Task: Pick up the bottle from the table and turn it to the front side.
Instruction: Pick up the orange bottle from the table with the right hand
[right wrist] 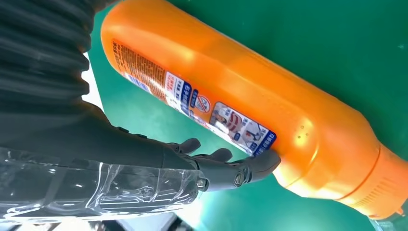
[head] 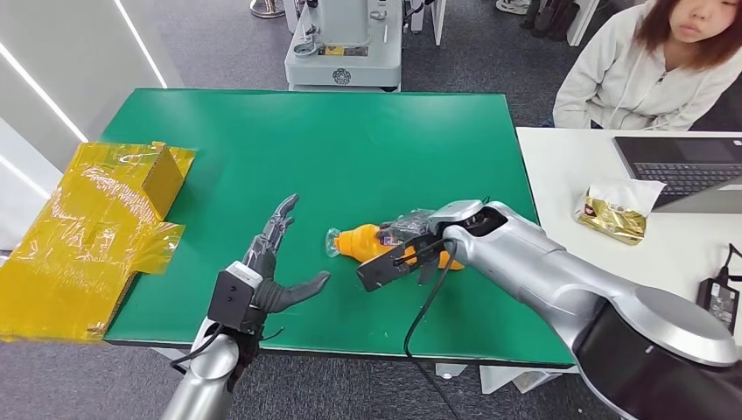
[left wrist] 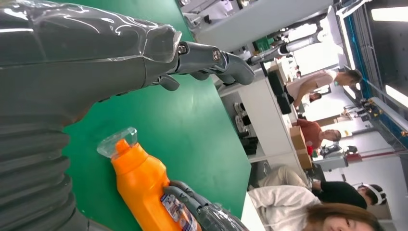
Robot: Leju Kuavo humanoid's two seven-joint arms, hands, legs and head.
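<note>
An orange bottle (head: pixel 360 241) with a clear cap lies on its side on the green table (head: pixel 262 140), cap pointing left. My right hand (head: pixel 411 238) reaches over its body, fingers open. In the right wrist view an outstretched finger is at the printed label on the bottle (right wrist: pixel 240 82). The left wrist view shows dark fingers (left wrist: pixel 192 199) held open over the bottle (left wrist: pixel 144 187). My left hand (head: pixel 273 262) is held open just left of the cap, fingers spread and holding nothing; in its own wrist view the hand (left wrist: pixel 96 53) hovers above the cap.
A box wrapped in yellow film (head: pixel 96 227) sits at the table's left edge. A white desk to the right carries a laptop (head: pixel 682 171) and a snack packet (head: pixel 617 214). A person (head: pixel 647 70) sits behind it. A machine base (head: pixel 343 52) stands beyond the far edge.
</note>
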